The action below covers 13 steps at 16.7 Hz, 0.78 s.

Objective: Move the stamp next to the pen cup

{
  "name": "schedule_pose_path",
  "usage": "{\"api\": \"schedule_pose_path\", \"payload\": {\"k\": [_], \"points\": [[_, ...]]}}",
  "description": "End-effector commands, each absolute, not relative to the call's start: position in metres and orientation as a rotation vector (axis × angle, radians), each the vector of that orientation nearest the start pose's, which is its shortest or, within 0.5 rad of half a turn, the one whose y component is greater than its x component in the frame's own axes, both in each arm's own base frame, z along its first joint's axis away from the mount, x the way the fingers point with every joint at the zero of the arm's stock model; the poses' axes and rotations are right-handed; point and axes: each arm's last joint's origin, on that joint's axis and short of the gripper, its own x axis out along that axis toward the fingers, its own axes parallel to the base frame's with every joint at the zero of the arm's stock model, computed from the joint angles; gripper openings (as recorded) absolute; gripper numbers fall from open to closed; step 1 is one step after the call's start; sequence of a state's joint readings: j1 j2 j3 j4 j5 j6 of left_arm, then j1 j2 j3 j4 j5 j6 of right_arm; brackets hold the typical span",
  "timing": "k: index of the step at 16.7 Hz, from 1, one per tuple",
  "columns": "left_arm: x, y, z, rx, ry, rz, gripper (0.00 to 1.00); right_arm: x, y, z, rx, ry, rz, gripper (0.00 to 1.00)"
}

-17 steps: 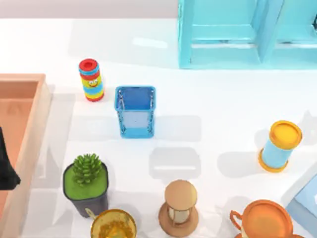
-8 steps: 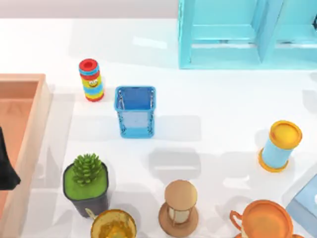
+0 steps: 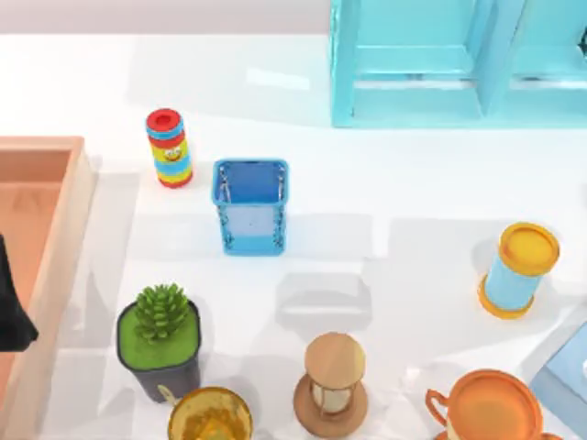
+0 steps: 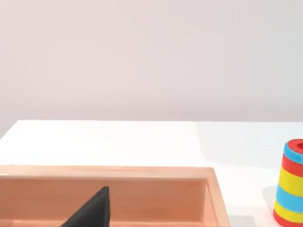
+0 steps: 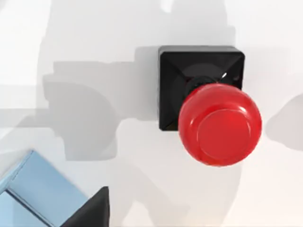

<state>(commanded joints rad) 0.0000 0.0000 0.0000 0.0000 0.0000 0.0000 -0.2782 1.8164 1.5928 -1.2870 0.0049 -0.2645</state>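
On the worktop (image 3: pixel 413 192) the pen cup (image 3: pixel 250 206) stands left of centre. The stamp (image 5: pixel 208 106) sits upright directly beneath the right hand, which is nearer; whether that hand is open I cannot tell. The left arm idles over the wooden tray (image 3: pixel 37 229).

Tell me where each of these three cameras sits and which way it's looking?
Top view: above the table, looking down on the pen cup; my left arm shows dark at its left edge.
Left wrist view: on my left arm, looking level across the wooden tray toward a wall.
Right wrist view: on my right arm, looking down at the stamp.
Shared: top and left wrist views both show the striped cylinder.
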Motion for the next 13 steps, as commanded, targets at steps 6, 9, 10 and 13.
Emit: {"api": "schedule_pose_path", "payload": {"k": [6,9,10,13], "points": [[0.106,-0.001,0.16,0.0,0.0,0.0,1.0,0.344,-0.096,0.25,0.008,1.571,-0.008,1.0],[0.106,-0.001,0.16,0.0,0.0,0.0,1.0,0.344,-0.094,0.249,0.004,1.57,-0.005,1.0],[0.106,-0.001,0.16,0.0,0.0,0.0,1.0,0.345,-0.094,0.245,0.006,1.572,-0.006,1.0],[0.106,-0.001,0.16,0.0,0.0,0.0,1.0,0.347,-0.095,0.218,0.009,1.574,-0.008,1.0]]}}
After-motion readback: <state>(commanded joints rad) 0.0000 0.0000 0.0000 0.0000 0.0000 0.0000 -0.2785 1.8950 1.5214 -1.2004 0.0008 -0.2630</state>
